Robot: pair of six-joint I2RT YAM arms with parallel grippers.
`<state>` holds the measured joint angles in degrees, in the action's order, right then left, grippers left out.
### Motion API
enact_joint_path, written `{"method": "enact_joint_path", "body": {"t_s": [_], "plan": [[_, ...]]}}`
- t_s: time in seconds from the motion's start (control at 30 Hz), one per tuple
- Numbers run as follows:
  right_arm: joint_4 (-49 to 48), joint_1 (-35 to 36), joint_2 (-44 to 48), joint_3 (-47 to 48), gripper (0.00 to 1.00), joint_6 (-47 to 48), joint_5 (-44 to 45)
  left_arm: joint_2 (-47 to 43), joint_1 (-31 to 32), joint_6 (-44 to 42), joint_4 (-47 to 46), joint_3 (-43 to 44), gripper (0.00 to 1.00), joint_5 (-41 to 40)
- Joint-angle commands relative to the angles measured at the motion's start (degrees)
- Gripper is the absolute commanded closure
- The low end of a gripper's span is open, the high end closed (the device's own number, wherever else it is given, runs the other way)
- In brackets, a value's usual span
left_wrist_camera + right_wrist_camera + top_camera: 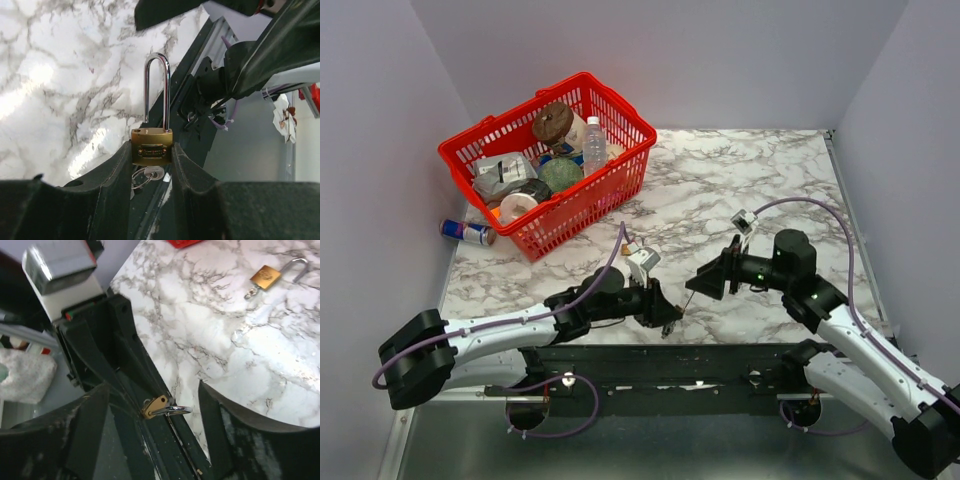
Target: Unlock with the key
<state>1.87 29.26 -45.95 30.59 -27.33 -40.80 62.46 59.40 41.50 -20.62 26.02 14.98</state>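
Observation:
My left gripper is shut on a small brass padlock, with a finger on each side of its body. The silver shackle points away from the wrist, and one of its legs stands clear of the body. A tiny key on a small ring sits at the padlock's underside, between the fingers. My right gripper is open and empty, facing the left one a short way off. In the right wrist view the held padlock shows between the right fingers.
A second brass padlock with its shackle open and keys lies on the marble table. A red basket of groceries stands at the back left, with a can beside it. A black rail runs along the near edge.

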Motion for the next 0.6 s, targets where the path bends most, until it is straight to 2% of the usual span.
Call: {"method": "enact_joint_path", "body": {"t_s": [0.0, 0.03, 0.17, 0.33, 0.57], "plan": [[3.39, 0.19, 3.75, -0.44, 0.16, -1.93, 13.07, -1.90, 4.14, 10.61, 4.98, -0.87, 1.00, -10.23], [4.36, 0.19, 4.29, -0.44, 0.16, -2.02, 14.85, -2.07, 4.76, 14.37, 5.06, -1.41, 1.00, -11.11], [6.48, 0.10, 7.54, -0.88, 0.14, -2.55, 20.05, -1.38, 6.17, 20.10, 2.36, -3.34, 1.00, -10.77], [8.06, 0.10, 9.30, -1.23, 0.14, -2.81, 23.92, 3.10, 5.21, 21.17, 0.68, -2.03, 1.00, -8.40], [9.20, 0.10, 11.15, -1.85, 0.14, -2.99, 25.50, 13.55, 1.52, 24.59, -11.17, -2.55, 1.00, -1.63]]}}
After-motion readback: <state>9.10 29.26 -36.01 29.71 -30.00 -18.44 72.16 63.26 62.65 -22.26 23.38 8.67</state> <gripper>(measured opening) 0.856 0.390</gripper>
